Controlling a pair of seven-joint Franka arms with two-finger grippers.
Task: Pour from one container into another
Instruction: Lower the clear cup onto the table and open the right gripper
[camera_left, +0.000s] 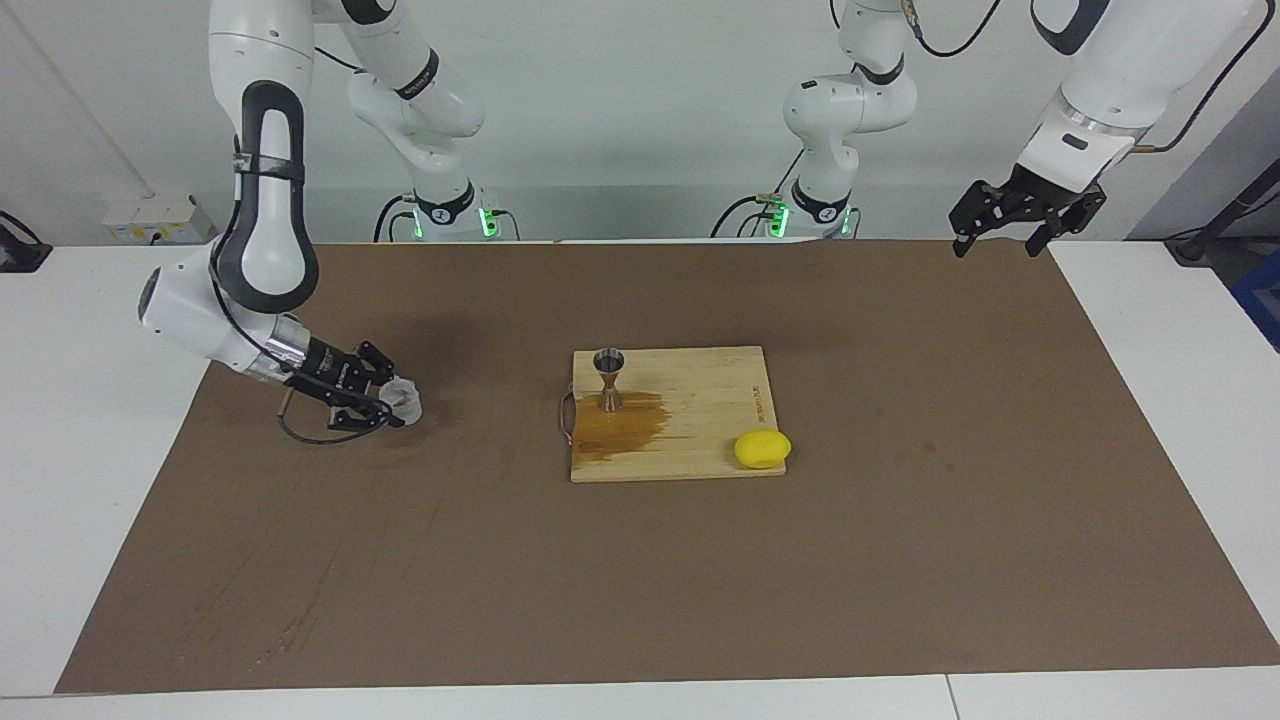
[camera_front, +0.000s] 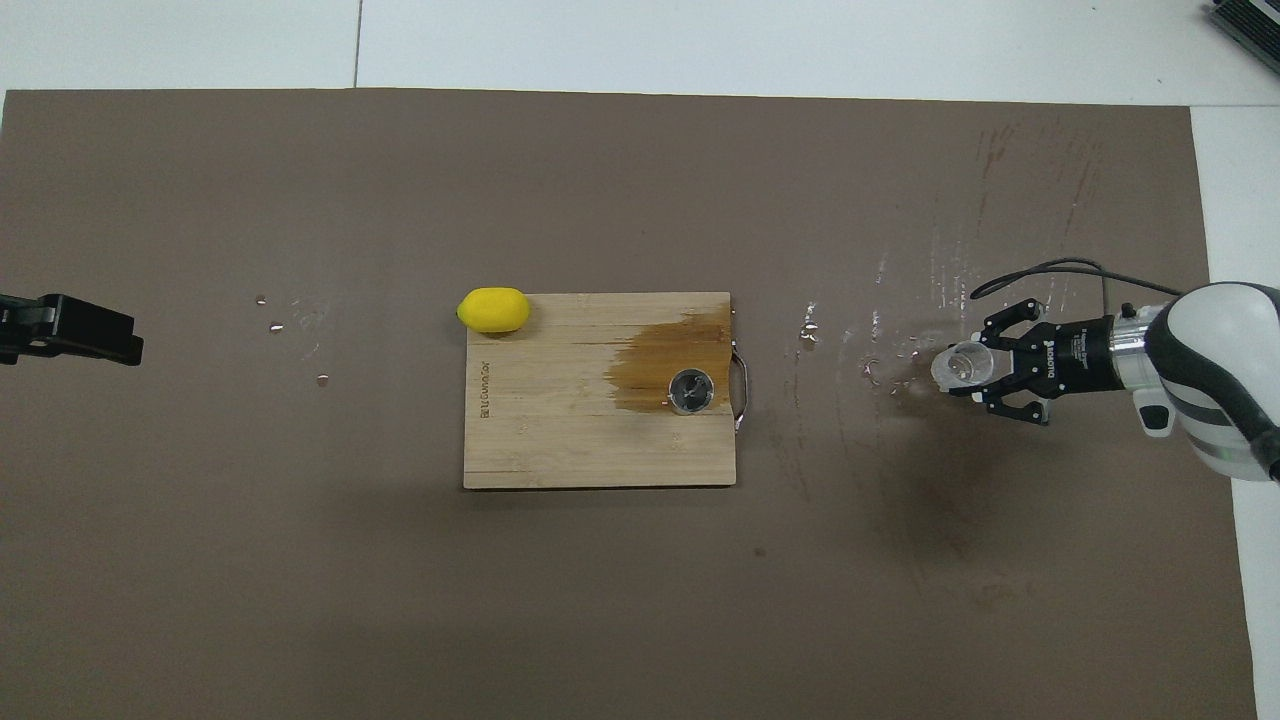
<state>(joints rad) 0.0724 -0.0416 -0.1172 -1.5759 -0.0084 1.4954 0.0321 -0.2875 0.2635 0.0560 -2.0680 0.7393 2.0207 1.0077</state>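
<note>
Brown mat (camera_left: 900, 560). Cutting board (camera_left: 700, 440), wet-stained, bearing upright jigger (camera_left: 609, 378) and lemon (camera_left: 762, 449). Right gripper (camera_left: 385, 400), low over mat toward right arm's end, fingers closed around clear cup (camera_left: 405, 399). Left gripper (camera_left: 1005, 235) waits raised, fingers spread, empty.

High facing and overhead cameras, half a turn apart, share the table (camera_left: 1130, 420).

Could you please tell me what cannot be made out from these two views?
- Clear cup: whether it holds liquid is too faint to tell in either view.
- Jigger: its fill level is too small to see.
- Left gripper: the overhead view's edge cuts it off.
</note>
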